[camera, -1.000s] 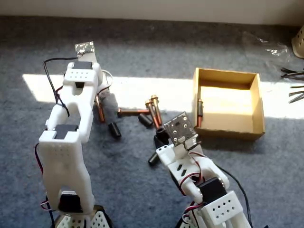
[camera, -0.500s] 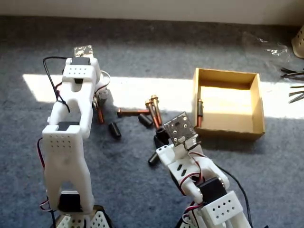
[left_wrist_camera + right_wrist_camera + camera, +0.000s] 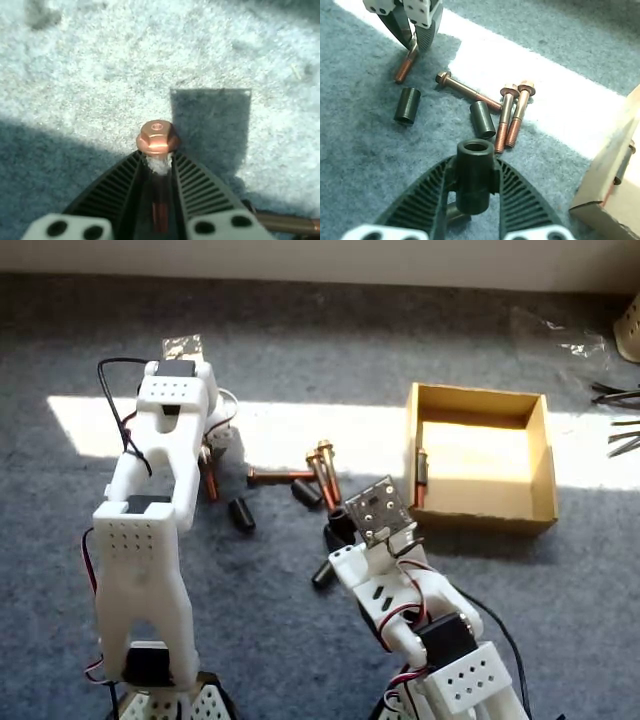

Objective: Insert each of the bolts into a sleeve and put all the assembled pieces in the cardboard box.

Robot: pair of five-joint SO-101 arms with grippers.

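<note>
Left arm has nudged slightly away from the carpet's far edge, its tool still pinching a copper bolt, thread end down. The right tool hasn't budged, clamped on a black sleeve. Loose bolts lie mid-carpet. The cardboard box, right of them, holds one assembled piece.
</note>
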